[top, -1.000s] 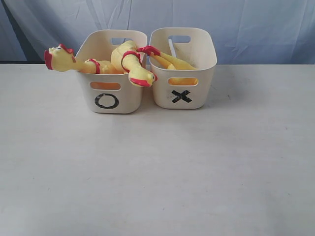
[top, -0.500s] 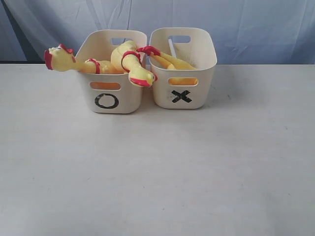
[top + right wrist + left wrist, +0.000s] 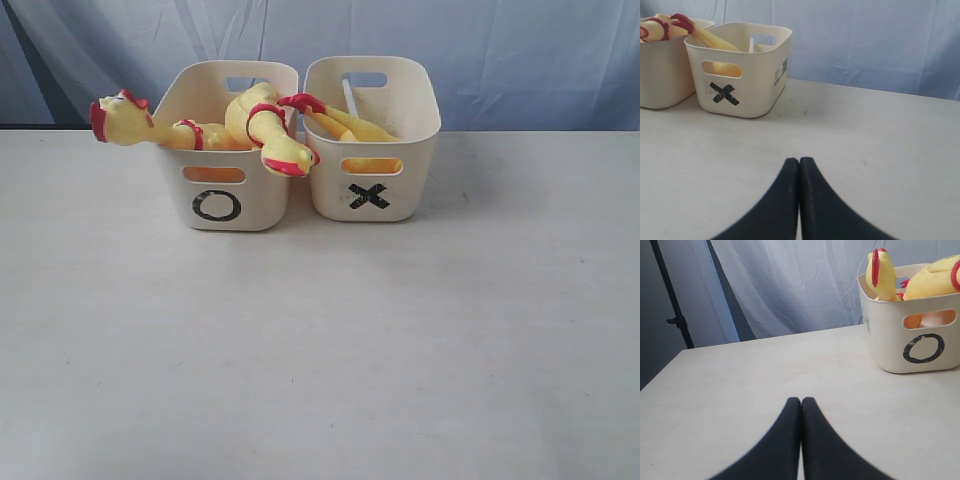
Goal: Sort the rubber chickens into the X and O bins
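Two cream bins stand side by side at the back of the table. The O bin (image 3: 262, 205) holds two yellow rubber chickens: one (image 3: 125, 122) hangs its head over the left rim, the other (image 3: 270, 135) droops over the front right corner. The X bin (image 3: 405, 185) holds a third chicken (image 3: 345, 124), its red feet at the left rim. My left gripper (image 3: 801, 401) is shut and empty, well short of the O bin (image 3: 890, 340). The right gripper (image 3: 799, 161) is shut and empty too, away from the X bin (image 3: 757, 95). Neither gripper shows in the exterior view.
A pale blue-white curtain (image 3: 520, 50) hangs behind the table (image 3: 320, 350). A dark stand pole (image 3: 672, 300) rises beyond the table's far corner in the left wrist view. A white stick (image 3: 350, 98) leans inside the X bin.
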Motion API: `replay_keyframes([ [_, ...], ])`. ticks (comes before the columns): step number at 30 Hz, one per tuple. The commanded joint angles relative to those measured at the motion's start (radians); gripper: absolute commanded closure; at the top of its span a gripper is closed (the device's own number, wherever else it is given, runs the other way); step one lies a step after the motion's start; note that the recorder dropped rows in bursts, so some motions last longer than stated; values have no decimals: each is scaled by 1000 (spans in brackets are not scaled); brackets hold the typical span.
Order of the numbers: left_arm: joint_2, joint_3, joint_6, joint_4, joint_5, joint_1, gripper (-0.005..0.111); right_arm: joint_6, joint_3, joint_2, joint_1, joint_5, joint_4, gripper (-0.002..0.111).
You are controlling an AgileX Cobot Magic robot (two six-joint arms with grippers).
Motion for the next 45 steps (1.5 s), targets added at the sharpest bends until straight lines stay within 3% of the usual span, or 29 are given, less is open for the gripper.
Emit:
replay_keyframes([
  [1,-5,5,-9,-19,-14,0,106,6,5,-4,-6,0,-38,109],
  [45,-5,5,-2,-11,-14,0,106,6,5,-4,-6,13,-30,109],
])
